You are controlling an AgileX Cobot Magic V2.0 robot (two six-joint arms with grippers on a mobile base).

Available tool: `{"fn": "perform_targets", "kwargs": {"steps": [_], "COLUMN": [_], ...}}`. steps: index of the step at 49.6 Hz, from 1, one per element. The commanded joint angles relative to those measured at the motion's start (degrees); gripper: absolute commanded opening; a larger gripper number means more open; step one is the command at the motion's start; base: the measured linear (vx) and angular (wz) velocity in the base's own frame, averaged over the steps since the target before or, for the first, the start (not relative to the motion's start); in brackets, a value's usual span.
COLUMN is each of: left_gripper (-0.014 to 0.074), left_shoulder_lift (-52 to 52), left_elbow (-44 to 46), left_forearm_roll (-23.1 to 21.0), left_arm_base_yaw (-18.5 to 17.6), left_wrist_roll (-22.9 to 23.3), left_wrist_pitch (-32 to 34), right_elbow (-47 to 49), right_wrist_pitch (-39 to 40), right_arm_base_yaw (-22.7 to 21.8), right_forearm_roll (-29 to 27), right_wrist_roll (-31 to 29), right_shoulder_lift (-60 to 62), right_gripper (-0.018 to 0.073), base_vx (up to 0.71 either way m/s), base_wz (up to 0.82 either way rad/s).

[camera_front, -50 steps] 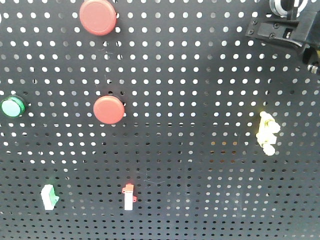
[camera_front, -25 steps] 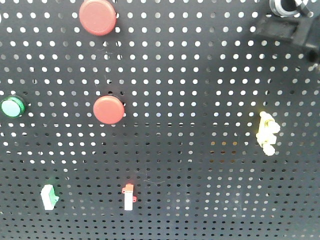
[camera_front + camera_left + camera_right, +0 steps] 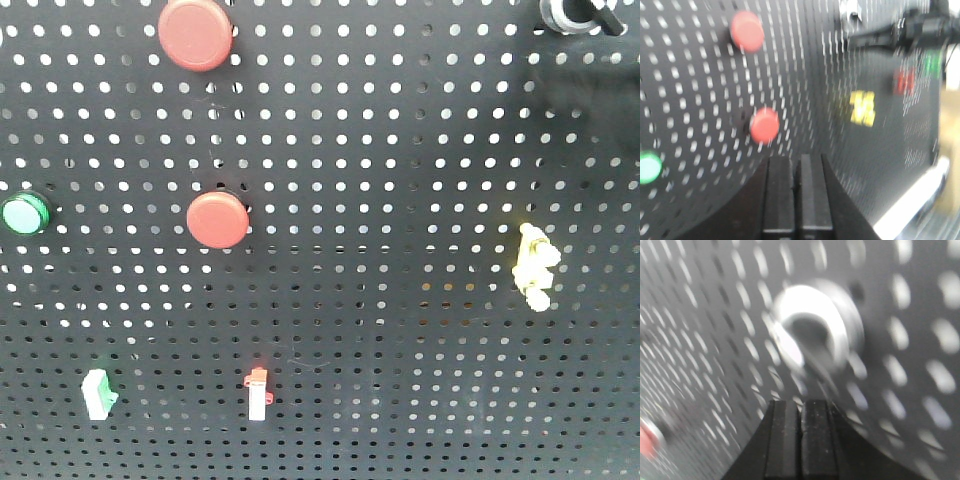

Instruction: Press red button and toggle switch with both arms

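Black arm end (image 3: 920, 31) a dark blur in the front view

Front view: a black perforated metal board (image 3: 400, 150) fills the frame. The black arm end sat in the top right corner a second ago and was sliding upward half a second ago. It is still in this view, now blurred to a dark smear, below the silver metal ring fitting (image 3: 572, 12).

Board fixtures unmoved:
- large red round button (image 3: 195, 33) at top
- smaller red round button (image 3: 218, 218) below it at mid height
- green round button (image 3: 24, 213) at the left edge
- yellow plastic piece (image 3: 533, 265) to the right
- green-and-white small switch (image 3: 99, 393) and red-and-white small switch (image 3: 258, 391) low down

Left wrist view, blurred: the left gripper (image 3: 796, 165) has its two black pads pressed together with nothing between them. It is apart from the board, and the smaller red round button lies up and left of its tips. The black arm end shows at upper right, near the board.

Right wrist view, blurred: the right gripper (image 3: 801, 407) is likewise closed and empty. The silver metal ring fitting is close ahead, just above its tips; contact cannot be told.
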State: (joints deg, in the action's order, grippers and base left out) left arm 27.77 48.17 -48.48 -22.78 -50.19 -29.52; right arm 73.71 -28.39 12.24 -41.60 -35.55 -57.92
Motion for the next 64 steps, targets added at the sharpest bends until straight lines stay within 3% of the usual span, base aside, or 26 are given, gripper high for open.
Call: {"fn": "perform_targets", "kwargs": {"steps": [1,7,13,26,33,40,64], "left_gripper": [0.0002,0.0002,0.0002,0.0002,0.0002,0.0002,0.0002], "left_shoulder_lift": [-0.3,-1.8,-6.1,-20.3,-22.8,-22.5,-22.5], "left_elbow": [-0.1,-4.4,-10.4,-23.7,-29.0,-32.7,-34.6], "left_forearm_roll": [2.2,6.3,8.7,8.8,8.8,8.8,8.8], "left_arm_base_yaw": [0.1,0.1,0.1,0.1,0.1,0.1,0.1], "left_wrist_roll": [3.3,6.2,5.2,7.2,7.2,7.2,7.2], "left_wrist_pitch": [2.2,1.9,1.9,0.3,6.2,14.1,12.6], "right_elbow": [-2.2,-9.6,-19.2,-38.6,-45.5,-49.8,-53.5], "right_wrist_pitch": [3.8,3.8,4.2,5.0,5.1,8.8,7.7], "right_arm_base_yaw": [-0.5,-0.5,-0.5,-0.5,-0.5,-0.5,-0.5], "right_forearm_roll": [4.5,8.8,11.9,16.5,17.7,19.0,17.4], "right_wrist_roll": [1.4,2.3,2.3,6.1,7.0,7.0,7.3], "right_shoulder_lift": [4.7,11.5,21.5,46.3,55.9,59.0,59.0], "right_gripper": [-0.0003,-0.0003,-0.0003,-0.0003,-0.0003,-0.0003,-0.0003], "base_vx": [0.00,0.00,0.00,0.00,0.00,0.00,0.00], "base_wz": [0.00,0.00,0.00,0.00,0.00,0.00,0.00]}}
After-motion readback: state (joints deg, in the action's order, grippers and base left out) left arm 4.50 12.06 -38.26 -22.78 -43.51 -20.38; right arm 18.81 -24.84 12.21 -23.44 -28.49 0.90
